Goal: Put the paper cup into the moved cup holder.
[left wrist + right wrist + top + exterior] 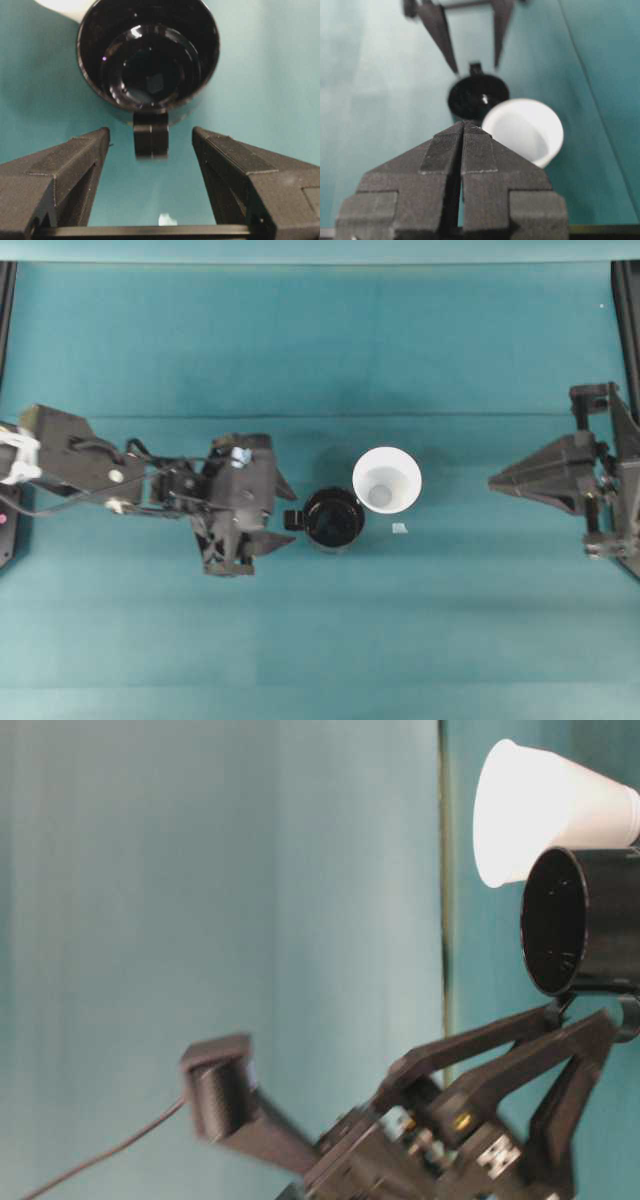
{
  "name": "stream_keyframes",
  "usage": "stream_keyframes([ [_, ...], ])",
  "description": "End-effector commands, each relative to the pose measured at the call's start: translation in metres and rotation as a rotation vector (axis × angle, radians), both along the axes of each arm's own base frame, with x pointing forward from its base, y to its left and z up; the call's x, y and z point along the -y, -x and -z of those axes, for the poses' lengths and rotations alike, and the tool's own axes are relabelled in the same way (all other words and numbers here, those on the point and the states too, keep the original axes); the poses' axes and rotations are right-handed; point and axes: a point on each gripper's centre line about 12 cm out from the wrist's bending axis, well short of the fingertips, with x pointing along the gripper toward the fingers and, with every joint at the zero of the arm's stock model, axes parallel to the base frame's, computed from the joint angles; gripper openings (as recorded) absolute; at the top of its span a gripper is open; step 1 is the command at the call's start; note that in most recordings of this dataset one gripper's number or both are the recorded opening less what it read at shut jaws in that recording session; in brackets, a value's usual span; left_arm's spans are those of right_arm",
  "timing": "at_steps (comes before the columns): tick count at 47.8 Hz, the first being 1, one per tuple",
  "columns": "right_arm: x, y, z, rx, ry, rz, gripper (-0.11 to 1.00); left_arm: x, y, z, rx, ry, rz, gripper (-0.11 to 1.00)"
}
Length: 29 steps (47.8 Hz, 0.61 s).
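The white paper cup (387, 478) stands upright on the table, touching the right side of the glossy black cup holder (333, 518). The holder's tab handle (292, 519) points left toward my left gripper (288, 512). The left gripper is open and empty; in the left wrist view its fingertips (102, 134) flank the handle (150, 139) without touching it. My right gripper (494, 481) is shut and empty, well right of the cup. In the right wrist view the cup (524, 131) and holder (478, 96) lie beyond its tips (464, 124).
A small white scrap (399, 528) lies on the teal table just right of the holder. Black frame rails (626, 310) run along the left and right edges.
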Motion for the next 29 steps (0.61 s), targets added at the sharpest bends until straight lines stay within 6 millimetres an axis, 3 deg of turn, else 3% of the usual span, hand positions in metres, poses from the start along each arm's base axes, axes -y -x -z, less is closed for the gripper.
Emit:
stream_keyframes([
  [1,0.006,-0.008,-0.009,-0.005,-0.037,0.041,-0.04,0.0,0.005,-0.016,0.041,-0.002,0.002,0.76],
  [19,0.026,-0.036,-0.003,-0.297,-0.139,0.162,0.05,0.0,0.036,-0.028,0.041,-0.001,0.001,0.76],
  [25,0.027,-0.048,-0.003,-0.374,-0.146,0.166,0.17,0.0,0.044,-0.033,0.037,-0.001,0.0,0.76],
  [29,0.029,-0.057,-0.001,-0.425,-0.154,0.172,0.34,0.0,0.048,-0.034,0.037,-0.002,0.0,0.76],
])
